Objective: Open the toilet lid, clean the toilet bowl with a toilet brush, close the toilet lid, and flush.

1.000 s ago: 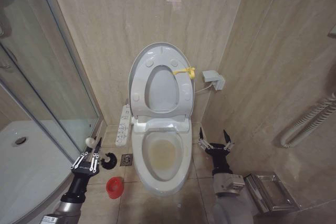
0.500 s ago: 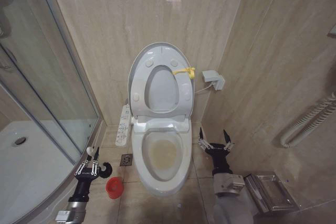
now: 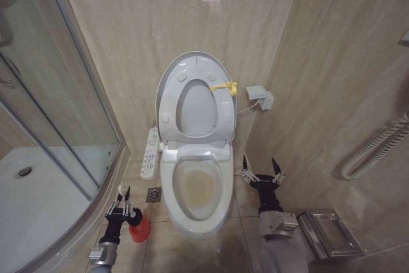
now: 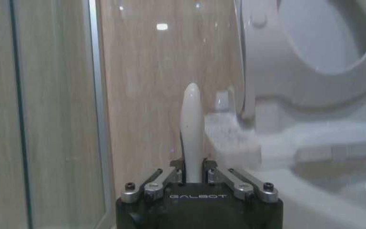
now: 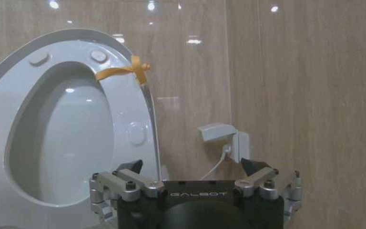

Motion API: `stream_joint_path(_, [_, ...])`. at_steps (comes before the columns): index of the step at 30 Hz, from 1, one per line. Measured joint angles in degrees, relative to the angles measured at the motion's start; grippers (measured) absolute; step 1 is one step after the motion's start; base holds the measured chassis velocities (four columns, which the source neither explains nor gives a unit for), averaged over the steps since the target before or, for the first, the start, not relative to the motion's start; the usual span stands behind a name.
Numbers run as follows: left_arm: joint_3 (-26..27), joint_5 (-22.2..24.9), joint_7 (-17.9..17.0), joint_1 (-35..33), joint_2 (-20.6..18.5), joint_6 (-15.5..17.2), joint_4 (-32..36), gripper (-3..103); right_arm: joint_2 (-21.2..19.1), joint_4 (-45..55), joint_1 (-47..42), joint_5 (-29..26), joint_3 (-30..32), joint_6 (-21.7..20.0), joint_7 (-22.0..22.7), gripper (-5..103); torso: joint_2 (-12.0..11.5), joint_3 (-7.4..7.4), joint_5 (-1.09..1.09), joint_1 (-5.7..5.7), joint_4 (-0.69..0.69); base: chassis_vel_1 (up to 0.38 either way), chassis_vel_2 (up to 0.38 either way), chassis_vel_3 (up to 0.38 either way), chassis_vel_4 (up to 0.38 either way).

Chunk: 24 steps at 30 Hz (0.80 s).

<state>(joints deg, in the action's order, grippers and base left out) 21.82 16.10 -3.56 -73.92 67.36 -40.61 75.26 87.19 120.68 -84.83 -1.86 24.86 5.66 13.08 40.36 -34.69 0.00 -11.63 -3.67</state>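
Observation:
The toilet lid (image 3: 195, 110) stands upright against the wall with the ring seat raised in front of it and a yellow tag (image 3: 225, 87) at its rim; the lid (image 5: 62, 138) also faces the right wrist camera. Below lies the toilet bowl (image 3: 195, 187), stained yellowish-brown inside. My left gripper (image 3: 122, 196) is low on the floor left of the bowl, shut on the toilet brush. The brush's white handle (image 4: 190, 119) rises between the fingers, and its dark head sits at the red holder (image 3: 141, 231). My right gripper (image 3: 261, 168) hangs open to the right of the bowl, its fingers (image 5: 127, 168) spread.
A glass shower enclosure (image 3: 57, 126) closes off the left side. A floor drain (image 3: 153, 194) and the bidet control panel (image 3: 151, 151) lie between it and the toilet. A wall socket (image 3: 261, 97), a white hose (image 3: 377, 151) and a metal tray (image 3: 329, 234) are on the right.
My left arm has drawn back and down with the brush, from beside the shower door to the red holder. The right arm has not moved.

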Motion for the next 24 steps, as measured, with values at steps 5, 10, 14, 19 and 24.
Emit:
stream_joint_path(5, [-1.1, 0.6, 0.0, 2.1, 0.0, -0.3, -4.0, 17, 0.0, 0.0, 0.0, 0.0, 0.0, 0.0, 0.0, 100, 0.0, 0.00, 0.00, 0.00, 0.00, 0.000, 0.000, 0.000, 0.000])
stream_joint_path(10, [-2.4, 0.9, 0.3, 5.0, 0.3, -0.4, -8.3, 17, 0.0, 0.0, 0.0, 0.0, 0.0, 0.0, 0.0, 100, 0.0, 0.00, 0.00, 0.00, 0.00, 0.000, 0.000, 0.000, 0.000])
stream_joint_path(14, [-3.1, 1.2, 1.0, 6.8, 0.5, -0.9, -11.0, 17, 0.0, 0.0, 0.0, 0.0, 0.0, 0.0, 0.0, 100, 0.0, 0.00, 0.00, 0.00, 0.00, 0.000, 0.000, 0.000, 0.000])
stream_joint_path(19, [-3.9, 1.2, 1.8, 9.4, 1.0, -1.8, -14.7, 17, 0.0, 0.0, 0.0, 0.0, 0.0, 0.0, 0.0, 100, 0.0, 0.00, 0.00, 0.00, -0.01, 0.000, 0.000, 0.000, 0.000])
stream_joint_path(24, [-4.6, 1.4, 2.7, 11.3, 1.5, -2.1, -17.2, 17, 0.0, 0.0, 0.0, 0.0, 0.0, 0.0, 0.0, 100, 0.0, 0.00, 0.00, 0.00, 0.00, 0.000, 0.000, 0.000, 0.000])
